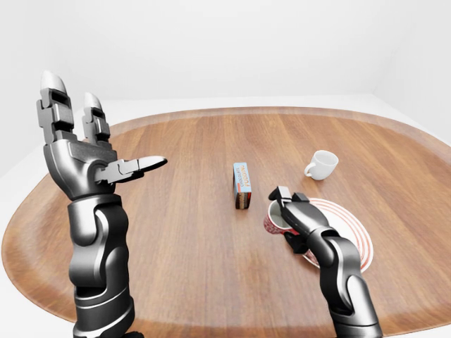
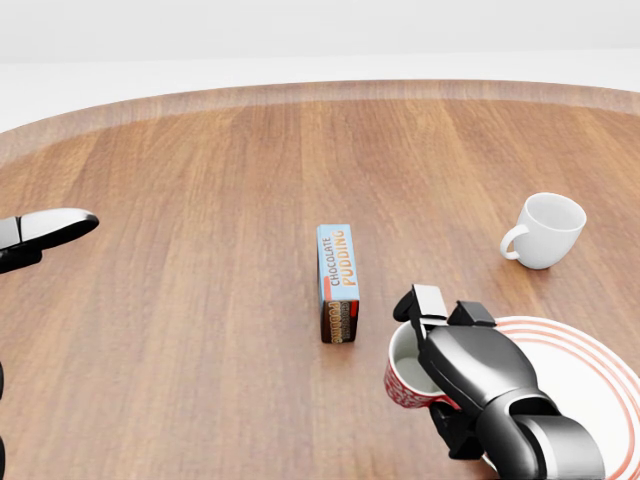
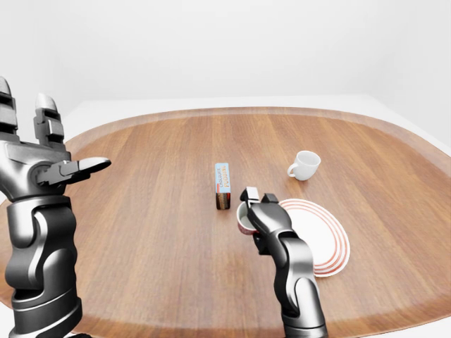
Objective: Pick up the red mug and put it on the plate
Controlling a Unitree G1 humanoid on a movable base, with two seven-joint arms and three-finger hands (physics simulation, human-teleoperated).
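Three head-mounted views over table (image 2: 200, 300)

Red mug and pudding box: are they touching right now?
Apart. The head view shows bare wood between the red mug, held in the right hand, and the pudding box.

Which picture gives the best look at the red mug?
The head view: the mug is largest there, rim and inside visible under the right hand. Both eye views show it small, mostly hidden by that hand.
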